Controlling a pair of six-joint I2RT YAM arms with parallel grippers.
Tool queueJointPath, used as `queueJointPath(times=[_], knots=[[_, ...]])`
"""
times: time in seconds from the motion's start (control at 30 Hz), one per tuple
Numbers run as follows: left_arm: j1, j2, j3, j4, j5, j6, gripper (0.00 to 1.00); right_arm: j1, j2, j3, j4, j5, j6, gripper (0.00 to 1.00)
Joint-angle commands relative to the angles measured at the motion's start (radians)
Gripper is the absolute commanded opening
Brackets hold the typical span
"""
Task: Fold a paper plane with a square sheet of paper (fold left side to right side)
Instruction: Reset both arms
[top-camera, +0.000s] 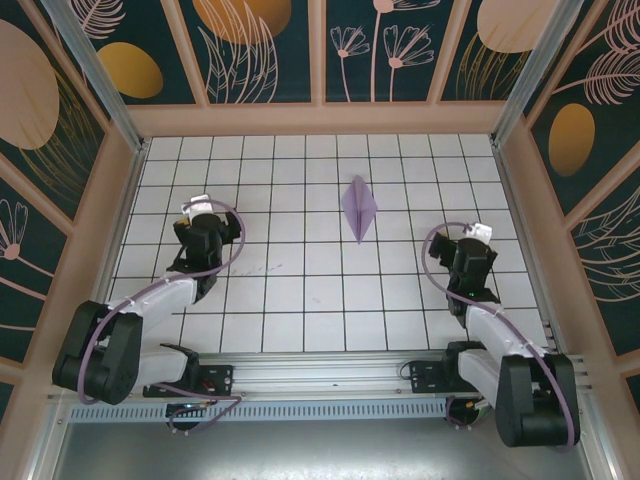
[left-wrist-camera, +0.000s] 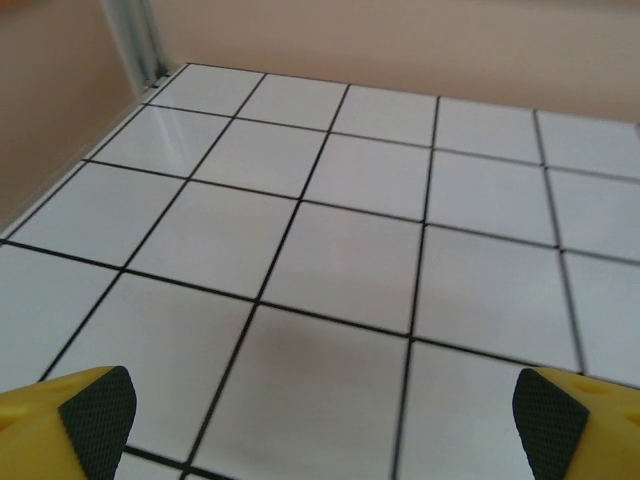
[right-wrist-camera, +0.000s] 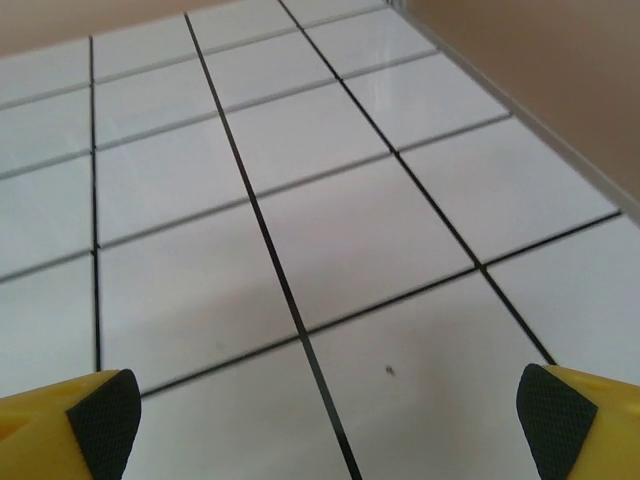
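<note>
Resting on grid table (top-camera: 320, 330): paper plane (top-camera: 360, 207) | floral walls (top-camera: 260, 50) | L gripper (top-camera: 197, 207), R gripper (top-camera: 478, 232) open, empty

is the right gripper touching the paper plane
Apart. The top external view shows bare white tiles between the right gripper and the paper plane. The plane lies alone, off to that gripper's left.

Paper plane (top-camera: 359, 205) creases too small; left end effector (left-wrist-camera: 320, 418) fingers (left-wrist-camera: 98, 415) cropped.

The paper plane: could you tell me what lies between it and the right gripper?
In the top external view, bare tiles separate the paper plane from the right gripper.
</note>
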Motion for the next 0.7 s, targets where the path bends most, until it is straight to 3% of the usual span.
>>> queueJointPath(times=[0.0,0.13,0.3,0.67], knots=[[0.009,-0.036,-0.028,0.175,-0.039,0.118,0.99,-0.012,0.062,-0.053,0.332,-0.078,-0.056,0.99],[0.019,-0.089,-0.085,0.213,-0.043,0.173,0.99,-0.013,0.111,-0.066,0.459,-0.113,-0.071,0.99],[0.043,-0.123,-0.186,0.366,0.036,0.263,0.98,-0.022,0.213,-0.077,0.653,-0.171,-0.08,0.99],[0.126,0.036,-0.314,0.76,0.224,0.312,0.99,-0.028,0.538,-0.036,0.961,-0.247,-0.152,0.99]])
